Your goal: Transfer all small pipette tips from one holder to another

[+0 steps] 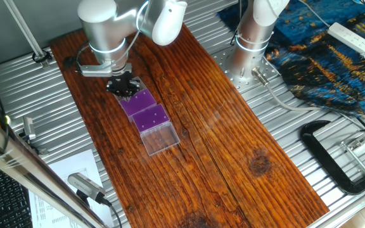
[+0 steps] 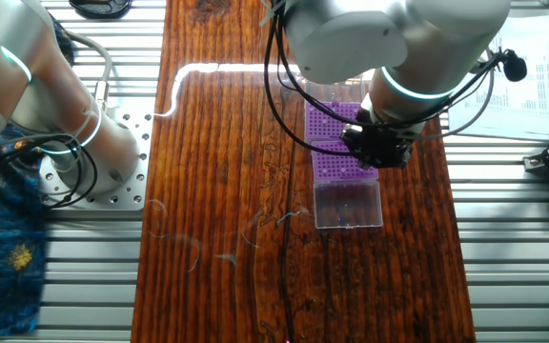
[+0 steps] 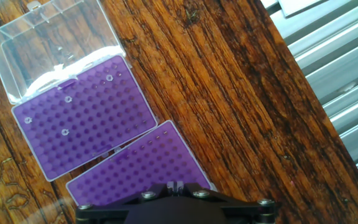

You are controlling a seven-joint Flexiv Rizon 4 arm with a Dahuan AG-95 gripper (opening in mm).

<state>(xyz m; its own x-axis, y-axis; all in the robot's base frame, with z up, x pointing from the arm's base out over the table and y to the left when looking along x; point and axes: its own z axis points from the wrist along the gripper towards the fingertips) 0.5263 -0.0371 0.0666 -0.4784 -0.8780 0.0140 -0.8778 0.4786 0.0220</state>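
My arm (image 1: 106,25) was thick silver-grey tubing with glossy white shells at the joints and a thin glowing teal ring. Black cables looped along it. My gripper (image 1: 121,88) was a black block, its edge studded with small silver screw heads.

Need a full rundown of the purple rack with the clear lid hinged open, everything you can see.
The purple rack is a flat rectangular plastic grid of small holes, lying level on the wooden table. Four small pipette tips sit in it as pale rings. Its clear lid lies open flat beyond it. A second purple rack sits alongside.
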